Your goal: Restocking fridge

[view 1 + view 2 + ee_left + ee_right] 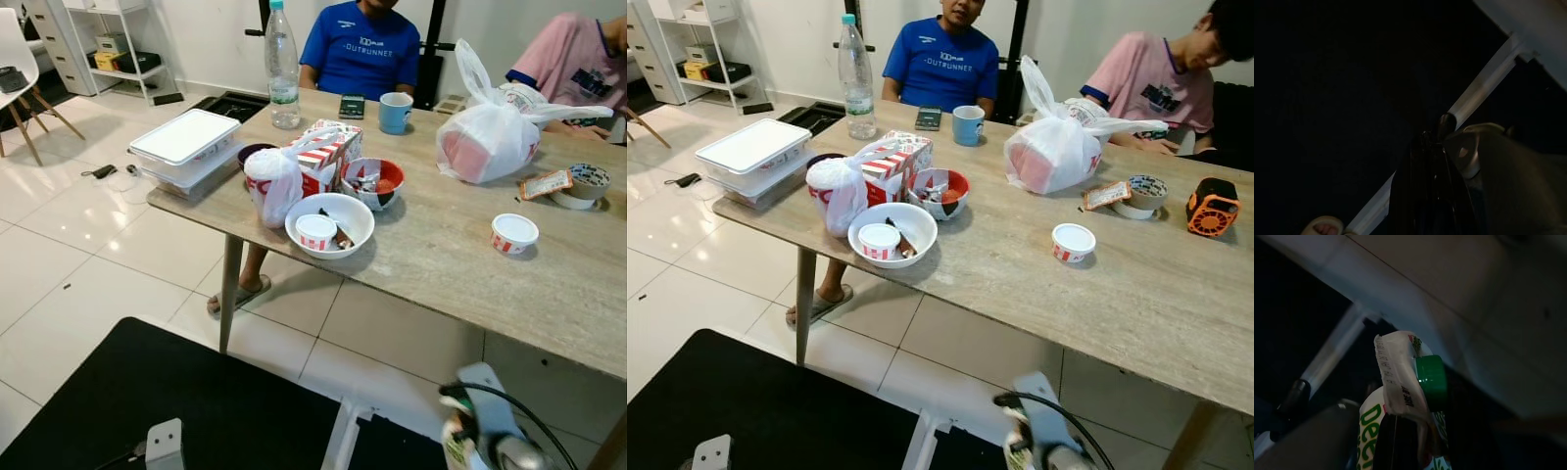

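cluttered dining table [460, 255] | right hand [1400, 431] low, pinching green-capped pouch [1410, 382] | left hand [1432, 161] unclear

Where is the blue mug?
The blue mug is at the far edge of the table, in front of the person in the blue shirt, with a phone just to its left.

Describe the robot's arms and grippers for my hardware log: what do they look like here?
The right arm is silver-grey metal with a black cable looping over it. The left gripper has glossy black fingers, seen dimly. The right gripper has a dark rounded fingertip, also in shade.
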You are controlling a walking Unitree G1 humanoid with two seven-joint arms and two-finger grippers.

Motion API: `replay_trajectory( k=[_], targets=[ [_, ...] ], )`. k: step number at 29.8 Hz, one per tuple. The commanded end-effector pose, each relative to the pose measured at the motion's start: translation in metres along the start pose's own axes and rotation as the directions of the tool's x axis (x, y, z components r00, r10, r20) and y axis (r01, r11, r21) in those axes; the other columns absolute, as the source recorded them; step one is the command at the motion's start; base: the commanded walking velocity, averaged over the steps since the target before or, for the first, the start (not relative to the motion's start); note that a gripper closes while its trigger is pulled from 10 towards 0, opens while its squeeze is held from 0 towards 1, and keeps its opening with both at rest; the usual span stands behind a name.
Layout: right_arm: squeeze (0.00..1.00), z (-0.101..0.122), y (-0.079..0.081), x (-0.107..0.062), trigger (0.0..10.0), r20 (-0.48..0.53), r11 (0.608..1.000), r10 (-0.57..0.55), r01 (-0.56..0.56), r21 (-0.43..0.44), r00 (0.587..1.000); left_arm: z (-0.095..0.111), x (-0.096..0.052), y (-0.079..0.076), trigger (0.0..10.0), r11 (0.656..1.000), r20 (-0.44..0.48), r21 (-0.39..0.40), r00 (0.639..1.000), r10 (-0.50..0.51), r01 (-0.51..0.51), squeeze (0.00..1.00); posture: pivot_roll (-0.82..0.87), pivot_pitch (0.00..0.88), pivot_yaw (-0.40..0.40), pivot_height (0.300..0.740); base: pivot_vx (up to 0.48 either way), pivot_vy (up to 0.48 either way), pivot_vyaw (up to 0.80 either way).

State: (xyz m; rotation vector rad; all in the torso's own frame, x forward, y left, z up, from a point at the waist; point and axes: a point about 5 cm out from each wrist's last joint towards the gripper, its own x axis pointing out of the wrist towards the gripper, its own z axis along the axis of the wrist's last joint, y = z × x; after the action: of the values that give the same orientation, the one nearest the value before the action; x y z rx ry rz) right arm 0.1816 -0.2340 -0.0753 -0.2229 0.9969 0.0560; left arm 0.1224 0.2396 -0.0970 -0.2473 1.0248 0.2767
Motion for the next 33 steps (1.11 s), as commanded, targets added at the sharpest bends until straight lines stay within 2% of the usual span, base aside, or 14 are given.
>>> replay_trajectory(
  k=[1,11,16,17,20,33],
  targets=[
    [0.00,-0.015,-0.004,-0.003,10.0,-0.054,0.998,-0.031,0.034,0.047,0.998,0.000,0.001,-0.004,10.0,1.000,-0.004,-0.003,1.000,-0.003,0.003,0.00,-0.01,0.000,-0.001,0.740,0.000,0.000,-0.77],
    [0.00,-0.033,-0.005,-0.006,10.0,-0.122,0.993,-0.064,0.075,0.090,0.991,0.002,0.002,-0.010,10.0,1.000,-0.002,-0.020,1.000,-0.005,0.005,0.00,-0.01,0.000,-0.001,0.740,0.000,0.000,-0.77],
    [0.00,-0.028,-0.008,-0.005,10.0,-0.120,0.987,-0.087,0.101,0.122,0.989,0.007,0.004,-0.013,10.0,0.999,0.015,-0.033,1.000,-0.011,0.011,0.00,-0.01,0.000,0.000,0.740,0.000,0.000,-0.77],
    [0.00,-0.020,-0.009,-0.003,10.0,-0.104,0.986,-0.090,0.104,0.132,0.991,0.010,0.005,-0.017,10.0,0.999,0.025,-0.035,1.000,-0.016,0.016,0.00,-0.01,0.000,-0.005,0.740,0.000,0.000,-0.77],
    [0.00,-0.015,-0.008,-0.002,10.0,-0.093,0.986,-0.090,0.102,0.133,0.992,0.013,0.006,-0.020,10.0,0.999,0.029,-0.024,0.999,-0.020,0.020,0.00,0.00,0.000,-0.007,0.740,0.000,0.000,-0.77],
    [0.00,-0.013,-0.008,-0.002,10.0,-0.095,0.988,-0.089,0.100,0.119,0.991,0.005,0.006,-0.025,10.0,1.000,0.011,-0.012,1.000,-0.012,0.012,0.00,0.00,0.000,-0.016,0.740,0.000,0.000,-0.77]
  ],
)
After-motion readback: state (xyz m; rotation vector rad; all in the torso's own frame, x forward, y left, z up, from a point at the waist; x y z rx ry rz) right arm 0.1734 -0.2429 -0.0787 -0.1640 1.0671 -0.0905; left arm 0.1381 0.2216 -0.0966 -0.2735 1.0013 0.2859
